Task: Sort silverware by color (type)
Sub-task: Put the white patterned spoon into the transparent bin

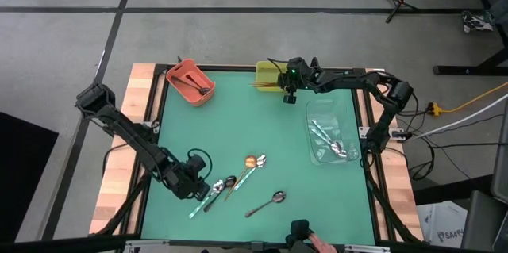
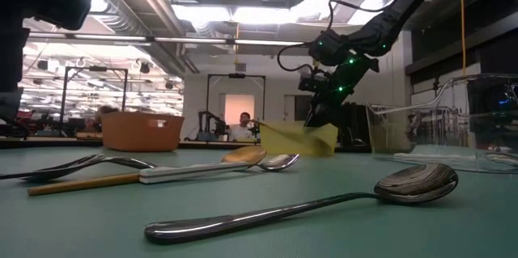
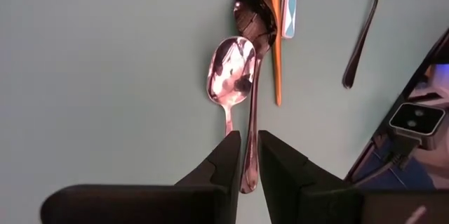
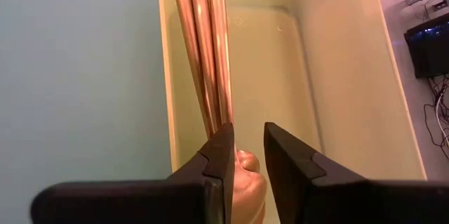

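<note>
Right gripper (image 4: 244,155) hangs over the yellow bin (image 1: 268,74) at the far edge of the table, jaws narrow, with a copper spoon bowl (image 4: 247,171) between the fingers; whether it is gripped or already resting in the bin cannot be told. 3 copper handles (image 4: 203,48) lie in that bin. Left gripper (image 3: 247,155) hovers at the near-left, jaws narrow and above a dark spoon (image 3: 254,48), beside a silver spoon (image 3: 230,76). Sorting appears partly complete: the orange bin (image 1: 189,82) holds dark pieces, the clear bin (image 1: 332,130) holds silver ones (exact counts unclear). About 5 spoons remain on the mat (image 1: 238,134), including 1 gold (image 1: 251,161).
</note>
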